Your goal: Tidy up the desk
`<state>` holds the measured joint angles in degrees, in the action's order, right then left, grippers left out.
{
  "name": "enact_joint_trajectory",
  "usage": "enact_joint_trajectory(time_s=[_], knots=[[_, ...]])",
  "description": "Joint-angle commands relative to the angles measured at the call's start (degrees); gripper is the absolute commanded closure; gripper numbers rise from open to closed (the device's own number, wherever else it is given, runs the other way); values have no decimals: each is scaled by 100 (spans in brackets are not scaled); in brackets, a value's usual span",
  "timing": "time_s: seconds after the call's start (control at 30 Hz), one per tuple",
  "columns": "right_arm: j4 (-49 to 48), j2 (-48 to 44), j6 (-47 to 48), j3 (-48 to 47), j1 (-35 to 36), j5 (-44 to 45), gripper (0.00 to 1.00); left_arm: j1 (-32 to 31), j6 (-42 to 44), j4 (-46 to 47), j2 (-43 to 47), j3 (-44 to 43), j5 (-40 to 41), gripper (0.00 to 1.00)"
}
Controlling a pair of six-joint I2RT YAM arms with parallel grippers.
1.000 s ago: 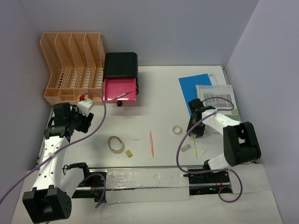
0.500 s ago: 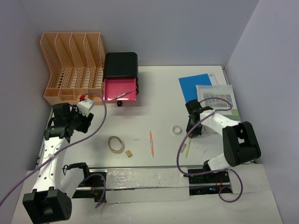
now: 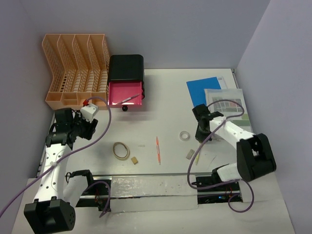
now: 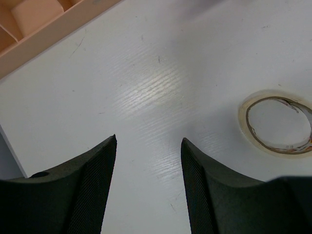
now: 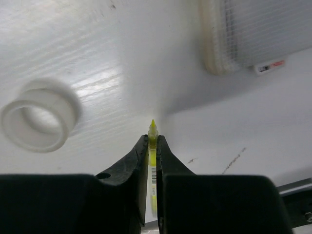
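The white desk (image 3: pixel 161 97) carries scattered stationery. My right gripper (image 3: pixel 200 135) (image 5: pixel 152 139) is shut on a thin yellow pen (image 5: pixel 153 146), whose tip pokes out past the fingertips. In the top view the pen (image 3: pixel 198 157) trails toward the near edge. A small white tape roll (image 3: pixel 184 135) (image 5: pixel 38 122) lies just left of this gripper. My left gripper (image 3: pixel 91 127) (image 4: pixel 148 141) is open over bare desk at the left, nothing between its fingers. A flat tan tape ring (image 3: pixel 121 149) (image 4: pixel 278 124) lies to its right.
A peach file rack (image 3: pixel 73 68) (image 4: pixel 44 24) and a black box with an open pink drawer (image 3: pixel 126 90) stand at the back left. An orange pen (image 3: pixel 158 149), a tan eraser (image 3: pixel 134 159) and a grey eraser (image 3: pixel 190 154) lie mid-desk. A blue sheet (image 3: pixel 204 90) and a booklet (image 3: pixel 229 105) lie at the right.
My right gripper has closed on the yellow pen and shifted slightly left and back; the pen's free end has swung with it. The left arm has stayed still.
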<state>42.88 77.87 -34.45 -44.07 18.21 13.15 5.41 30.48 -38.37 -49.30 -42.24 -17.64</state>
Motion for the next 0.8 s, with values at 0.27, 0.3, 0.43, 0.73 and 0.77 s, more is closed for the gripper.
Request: enact_joint_trajectory(time_s=[0.27,0.3,0.43,0.73,0.77], knots=[[-578,-1617,-566,-2258,2751,2485,100,44,308,-1170,77,-1652,-2068,37],[-1149,-1539,-444,-2266,3129,2503,100,39,380,-1336,113,-1793,-2433,37],[-3132,-805,227,-2512,4234,2299,100,42,379,-1628,158,-2184,-3388,33],[-4746,1117,818,-4294,4930,725,100,39,90,-1621,298,-2236,-4274,24],[-4885,1198,887,-4366,5051,795,100,39,-19,-1523,316,-2191,-4230,24]])
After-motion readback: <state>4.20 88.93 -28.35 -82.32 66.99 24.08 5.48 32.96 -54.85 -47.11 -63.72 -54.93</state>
